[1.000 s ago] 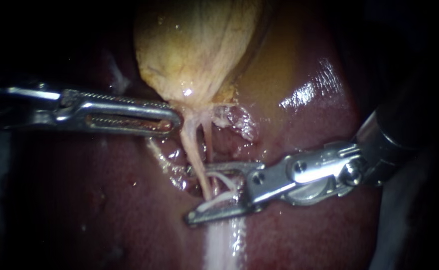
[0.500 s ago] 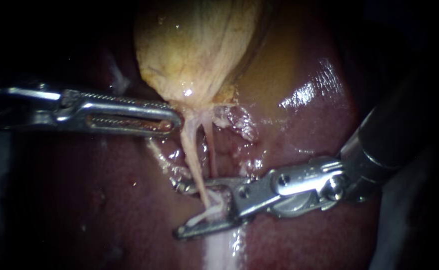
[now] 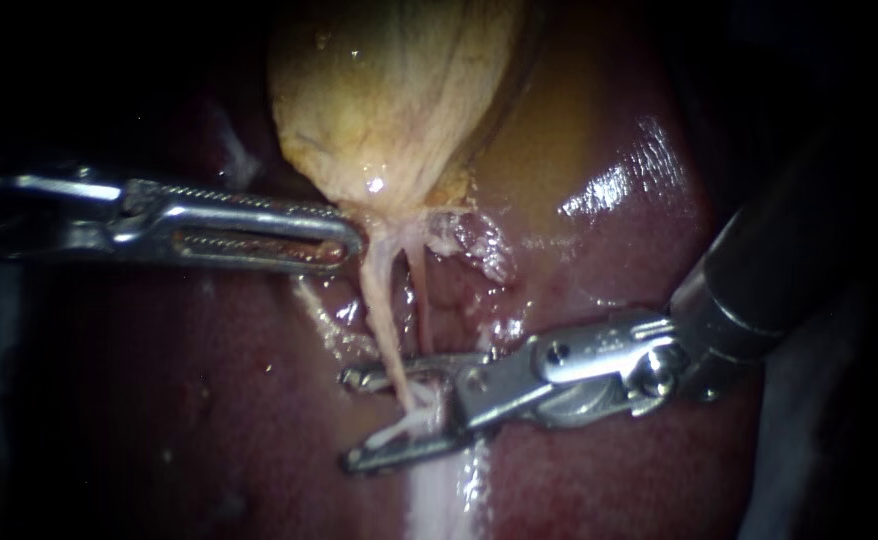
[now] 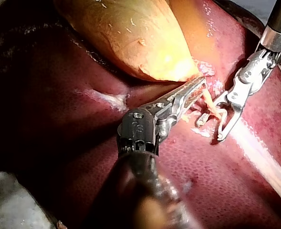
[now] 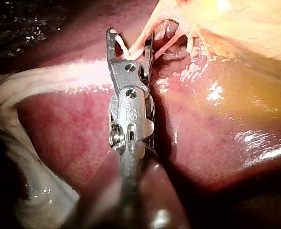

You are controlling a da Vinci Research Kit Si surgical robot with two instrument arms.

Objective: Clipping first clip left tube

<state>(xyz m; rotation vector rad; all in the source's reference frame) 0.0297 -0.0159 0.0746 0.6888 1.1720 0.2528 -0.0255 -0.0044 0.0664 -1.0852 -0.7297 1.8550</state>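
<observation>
Sliding toward 9 o'clock over the last second, the right instrument [image 3: 349, 421] now reaches further across the left tube [image 3: 384, 320], its tips lying past the tube on the far side. Its shaft comes in from 3 o'clock. Its jaws are spread wide, one above and one below, and the left tube runs down between them near their hinge. An open white clip also lies in the gap, held by the jaws.

The left instrument [image 3: 354, 240] has not shifted. It lies level from 9 o'clock, with its jaws pressed together and their tip pinching the neck of the gallbladder [image 3: 399, 90], where both tubes begin. The left tube runs taut from there toward 6 o'clock. The thinner right tube [image 3: 422, 300] is just beside it on the 3 o'clock side.

The gallbladder hangs yellow at 12 o'clock over the dark red liver [image 3: 609, 250].

From the left wrist, the left instrument [image 4: 200, 86] grips at the gallbladder's narrow end, and the right instrument [image 4: 209, 131] sits spread just ahead of it. From the right wrist, the right instrument [image 5: 130, 33] holds its two jaws apart, with the tube [image 5: 139, 45] crossing the gap.
</observation>
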